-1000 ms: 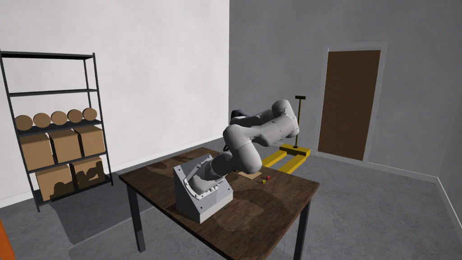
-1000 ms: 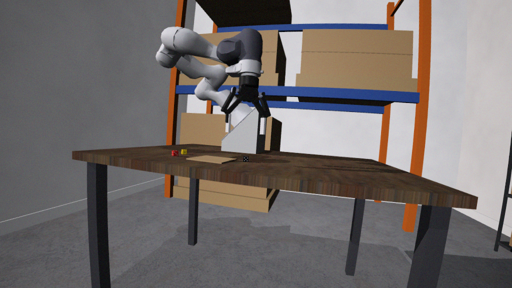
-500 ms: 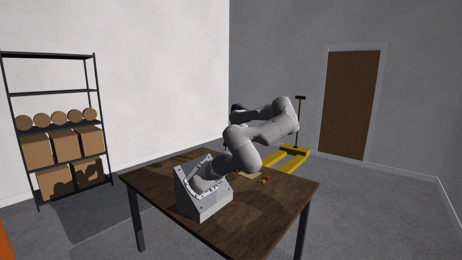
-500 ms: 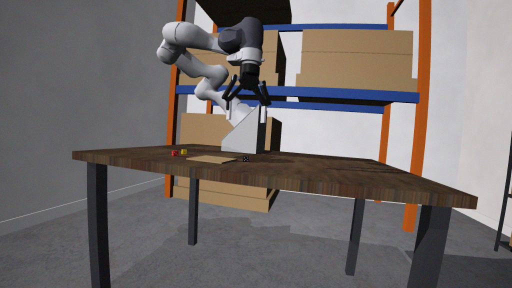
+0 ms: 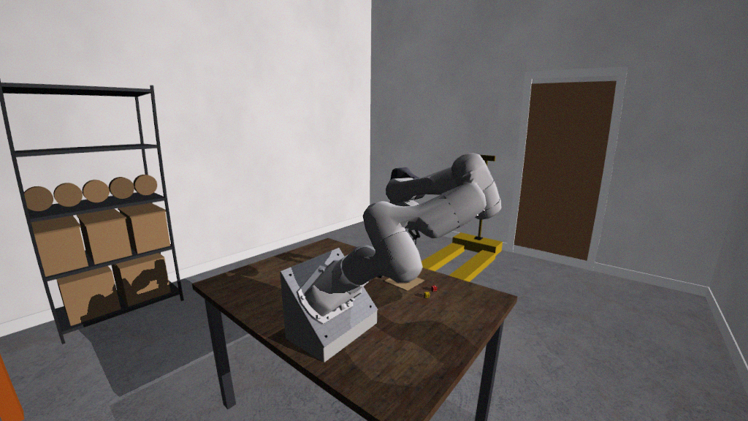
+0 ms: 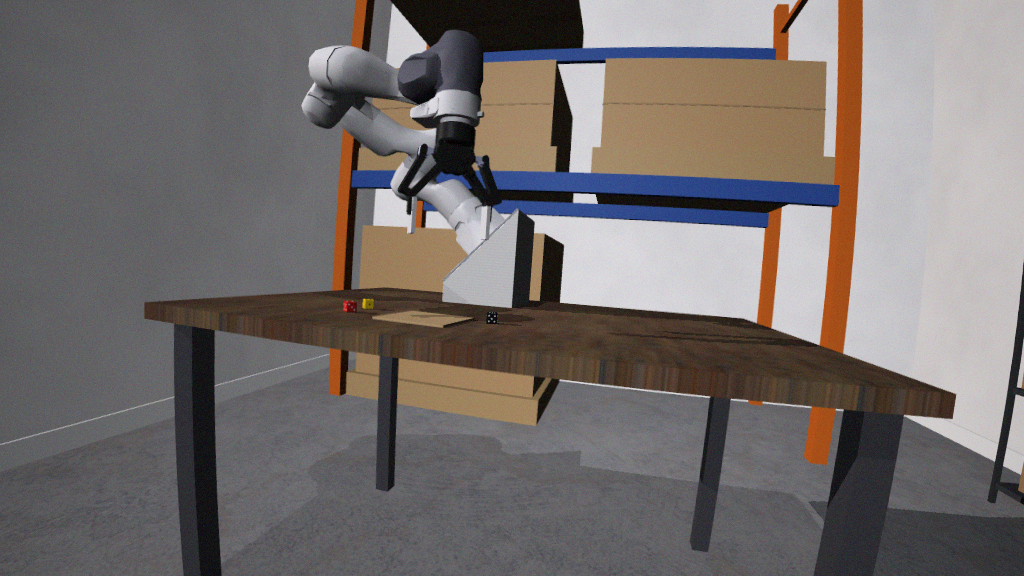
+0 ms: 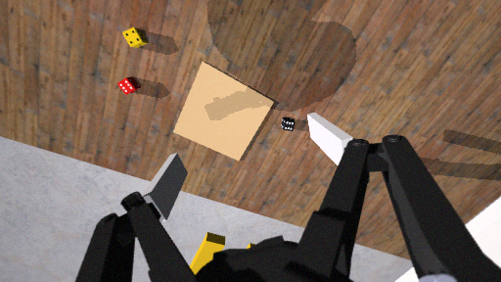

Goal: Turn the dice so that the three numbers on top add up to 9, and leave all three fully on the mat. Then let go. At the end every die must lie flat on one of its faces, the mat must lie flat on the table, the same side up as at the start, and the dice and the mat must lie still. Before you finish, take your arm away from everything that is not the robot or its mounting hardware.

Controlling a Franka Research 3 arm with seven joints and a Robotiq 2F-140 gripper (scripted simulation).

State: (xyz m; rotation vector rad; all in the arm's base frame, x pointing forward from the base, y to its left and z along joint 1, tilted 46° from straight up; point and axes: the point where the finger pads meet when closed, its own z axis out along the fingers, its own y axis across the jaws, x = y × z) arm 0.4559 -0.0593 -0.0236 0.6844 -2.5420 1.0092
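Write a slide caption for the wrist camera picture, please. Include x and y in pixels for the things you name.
Open gripper (image 7: 244, 145) above a wooden table (image 7: 59, 117), with yellow (image 7: 132, 37), red (image 7: 128, 85) and black dice (image 7: 288, 123) lying off the tan mat (image 7: 222, 122).

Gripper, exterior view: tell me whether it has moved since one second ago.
Yes. The gripper has shifted toward picture left and somewhat up, judged against the fixed grey wedge mount.
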